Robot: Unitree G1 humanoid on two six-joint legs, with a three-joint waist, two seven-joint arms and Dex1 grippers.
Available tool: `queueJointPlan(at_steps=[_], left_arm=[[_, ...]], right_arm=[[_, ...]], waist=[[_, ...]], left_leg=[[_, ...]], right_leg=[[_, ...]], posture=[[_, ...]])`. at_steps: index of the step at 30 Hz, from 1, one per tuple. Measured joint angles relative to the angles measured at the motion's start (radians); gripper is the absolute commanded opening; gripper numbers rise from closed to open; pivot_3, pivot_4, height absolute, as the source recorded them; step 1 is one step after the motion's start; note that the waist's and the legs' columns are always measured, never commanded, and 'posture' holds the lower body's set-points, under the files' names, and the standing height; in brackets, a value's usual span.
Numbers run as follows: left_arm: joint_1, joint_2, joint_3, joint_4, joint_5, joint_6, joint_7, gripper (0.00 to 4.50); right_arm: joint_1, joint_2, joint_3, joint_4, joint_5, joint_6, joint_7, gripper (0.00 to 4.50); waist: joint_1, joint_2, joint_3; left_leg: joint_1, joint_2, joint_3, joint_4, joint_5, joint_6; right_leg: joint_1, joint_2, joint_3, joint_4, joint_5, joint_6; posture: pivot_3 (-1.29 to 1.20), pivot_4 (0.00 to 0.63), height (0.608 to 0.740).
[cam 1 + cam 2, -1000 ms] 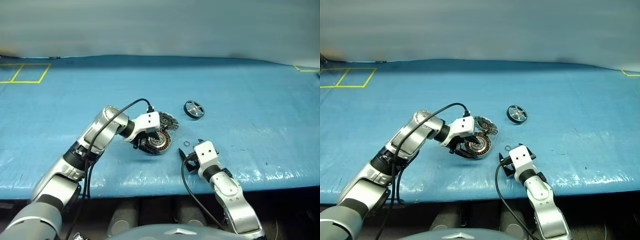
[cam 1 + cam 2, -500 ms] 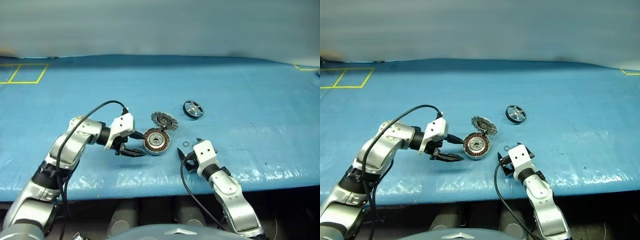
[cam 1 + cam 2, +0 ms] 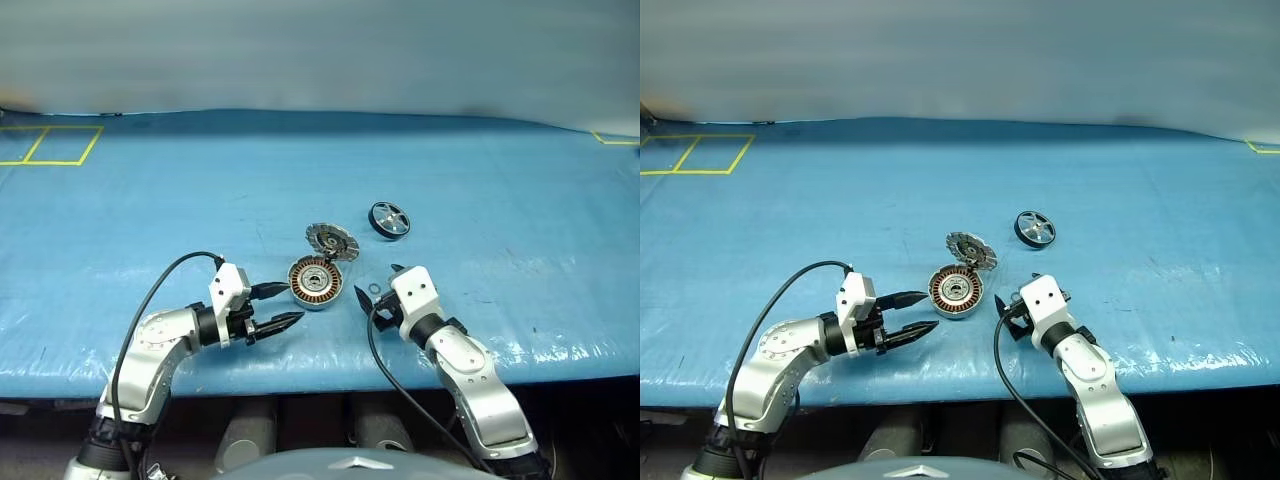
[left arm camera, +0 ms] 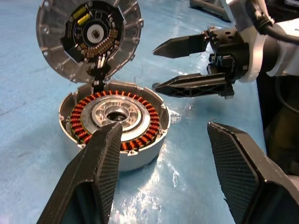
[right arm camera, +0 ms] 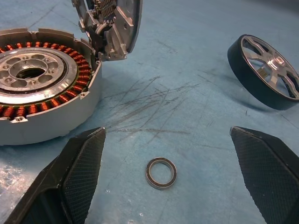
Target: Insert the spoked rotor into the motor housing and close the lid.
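Spoked rotor (image 3: 389,219) lies on the blue table cover (image 3: 500,200), tilted on its edge, well apart from the motor housing (image 3: 316,283) and beyond it to the right; nothing touches it. Housing sits flat on the cover between the two grippers, copper coils exposed, centre bore empty. Lid (image 3: 330,241) stands raised on its hinge at the far rim of the housing, inner face with dark centre toward the camera. A small dark ring (image 5: 161,172) lies loose on the cover just beside the housing on its right side, between the right gripper's fingertips in the wrist view. Left gripper (image 3: 278,306) is just left of the housing, pointing toward it, fingers parted, holding nothing. Right gripper (image 3: 372,298) is just right of the housing, fingers spread wide, holding nothing. Yellow tape squares (image 3: 50,145) mark the far left corner of the cover.
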State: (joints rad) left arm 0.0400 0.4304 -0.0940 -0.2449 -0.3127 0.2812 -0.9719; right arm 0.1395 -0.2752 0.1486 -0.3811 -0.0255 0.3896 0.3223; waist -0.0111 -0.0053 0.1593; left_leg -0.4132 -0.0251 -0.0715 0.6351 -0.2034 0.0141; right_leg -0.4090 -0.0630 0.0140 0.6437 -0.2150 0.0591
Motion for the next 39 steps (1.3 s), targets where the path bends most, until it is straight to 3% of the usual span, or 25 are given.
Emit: queueJointPlan(at_steps=[8,16,20,24,29,33,39], left_arm=[[0.028,-0.011,-0.038,0.008,0.017,-0.084,0.017,3.07],[0.020,0.051,-0.052,0.062,0.081,-0.202,0.012,3.07],[0.022,0.007,-0.065,0.109,0.096,-0.279,0.032,3.07],[0.028,-0.025,-0.068,0.139,0.083,-0.305,0.041,3.11],[0.030,-0.079,-0.050,0.143,0.007,-0.308,0.060,3.11],[0.031,-0.070,-0.056,0.172,0.022,-0.335,0.056,3.11],[0.031,-0.072,-0.066,0.172,0.039,-0.347,0.061,3.11]], right_arm=[[-0.015,-0.032,0.000,0.051,0.026,0.035,0.048,4.50],[-0.031,-0.031,0.000,0.079,0.037,0.030,0.052,4.50],[-0.029,-0.030,0.001,0.085,0.039,0.022,0.054,4.50],[-0.024,-0.025,0.007,0.096,0.043,0.008,0.055,3.65],[-0.017,-0.022,0.021,0.098,0.050,0.005,0.059,2.03],[-0.018,-0.023,0.024,0.101,0.050,0.007,0.059,0.73],[-0.023,-0.030,0.024,0.103,0.050,0.008,0.059,0.67]], waist=[[0.000,0.000,0.000],[-0.001,0.000,0.000],[0.000,0.000,-0.001],[0.000,0.000,-0.001],[0.000,0.000,-0.001],[0.000,-0.001,-0.001],[0.000,-0.001,-0.002]], left_leg=[[0.000,0.000,0.000,0.000,0.000,0.000],[0.000,0.000,0.001,0.000,0.000,0.000],[0.001,0.000,0.001,0.000,0.000,0.000],[0.001,0.001,0.001,-0.001,0.000,0.000],[0.002,0.000,0.000,0.001,0.000,0.000],[0.002,0.000,0.000,0.003,0.000,0.000],[0.002,0.000,0.000,0.003,0.000,0.000]], right_leg=[[0.000,0.000,0.000,0.000,0.000,0.000],[0.000,0.000,0.000,0.000,0.000,0.000],[0.000,0.000,0.000,-0.001,0.000,0.000],[0.000,0.000,0.000,0.000,0.000,0.000],[0.000,0.000,0.000,0.000,0.000,0.000],[0.000,0.000,-0.001,0.000,0.000,0.000],[0.000,0.000,-0.001,0.000,0.000,0.000]], posture=[[0.00,0.150,0.740],[0.00,0.150,0.740],[0.00,0.150,0.740],[0.00,0.150,0.740],[0.00,0.150,0.740],[0.00,0.150,0.740],[0.00,0.150,0.740]])
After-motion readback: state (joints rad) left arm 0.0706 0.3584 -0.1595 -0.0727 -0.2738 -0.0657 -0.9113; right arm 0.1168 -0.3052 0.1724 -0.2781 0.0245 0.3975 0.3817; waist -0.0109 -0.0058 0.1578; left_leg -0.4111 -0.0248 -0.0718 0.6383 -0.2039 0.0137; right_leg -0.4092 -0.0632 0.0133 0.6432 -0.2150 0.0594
